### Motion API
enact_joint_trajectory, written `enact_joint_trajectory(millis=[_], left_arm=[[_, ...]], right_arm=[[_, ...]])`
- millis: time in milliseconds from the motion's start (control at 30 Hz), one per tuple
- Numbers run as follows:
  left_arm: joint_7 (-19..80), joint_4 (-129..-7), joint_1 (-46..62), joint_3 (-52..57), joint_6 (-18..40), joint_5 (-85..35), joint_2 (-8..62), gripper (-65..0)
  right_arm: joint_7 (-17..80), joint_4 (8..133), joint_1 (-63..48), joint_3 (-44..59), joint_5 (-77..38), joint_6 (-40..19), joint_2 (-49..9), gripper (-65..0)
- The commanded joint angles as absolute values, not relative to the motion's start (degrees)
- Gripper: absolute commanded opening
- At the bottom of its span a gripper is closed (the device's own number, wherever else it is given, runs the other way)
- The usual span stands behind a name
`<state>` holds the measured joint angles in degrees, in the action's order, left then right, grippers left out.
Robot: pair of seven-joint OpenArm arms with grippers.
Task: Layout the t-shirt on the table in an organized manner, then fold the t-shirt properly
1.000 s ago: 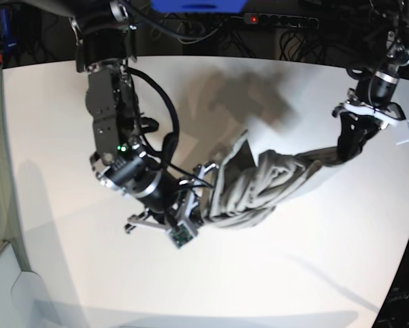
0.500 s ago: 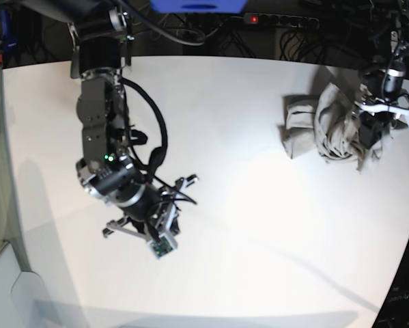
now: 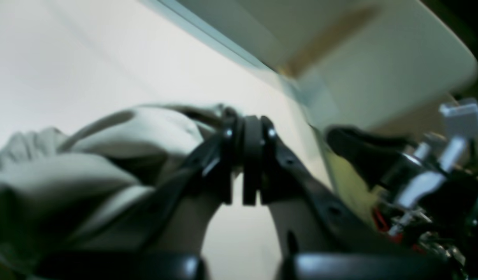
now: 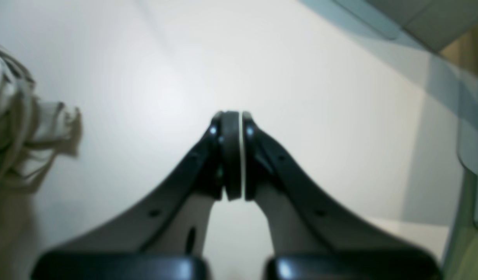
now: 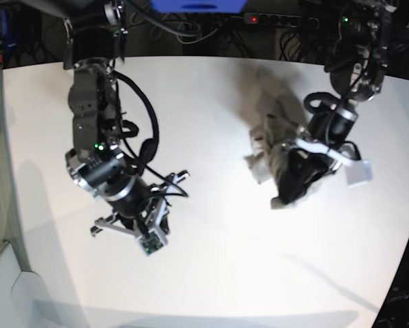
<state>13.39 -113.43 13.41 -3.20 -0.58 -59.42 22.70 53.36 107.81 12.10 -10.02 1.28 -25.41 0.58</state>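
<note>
Since half a second ago, your left gripper [image 5: 286,198] has swung the t-shirt [image 5: 276,137] away from the far right corner of the table [image 5: 211,273] and in toward the middle right; the cloth that hung bunched by that corner now trails from the jaws toward the back edge. A second ago the shirt was stretched between both grippers, so your right one has let go since then and has drifted only slightly on the left side.

Look at the left wrist view: the left gripper [image 3: 246,167] has its pads pressed together with a fold of the t-shirt [image 3: 106,155] pinched between them at the left side, and the rest of the grey-beige cloth bulges out to the left of the fingers. The picture is blurred, so you cannot read any detail of the fabric there.

Your right gripper [image 5: 166,198] is closed with nothing between its fingers. In the right wrist view its pads [image 4: 231,155] meet flat over the bare white table [image 4: 301,97], and a blurred edge of the t-shirt [image 4: 13,128] shows at the far left of that picture, well apart from the fingers.

In the base view the shirt is a crumpled, elongated bundle on the right half of the table, casting a shadow toward the back edge. A small white part of the gripper [image 5: 358,173] sticks out just beside the left wrist.
</note>
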Motion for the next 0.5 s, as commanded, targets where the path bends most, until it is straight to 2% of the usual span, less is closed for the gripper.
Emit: enact_joint_trajectory(millis=[0,267,467], left_arm=[[11.3,-114.59,10.68,-4.88,-0.22,-60.53,23.16,-64.7],[11.3,-114.59,-2.33,-14.37,-0.31,-60.88,22.99,-64.7],[11.38,-109.41,1.45,-14.81,0.31,-60.53,24.31,-64.7]], right_arm=[[51.82,109.05,12.79,-9.89,0.4,-25.01,0.13,-65.0],[51.91,110.64,12.09,-3.91,0.4,-25.01,-4.7,-65.0],[56.31,110.64,11.56,-0.22,0.4,-25.1,-6.02,-65.0]])
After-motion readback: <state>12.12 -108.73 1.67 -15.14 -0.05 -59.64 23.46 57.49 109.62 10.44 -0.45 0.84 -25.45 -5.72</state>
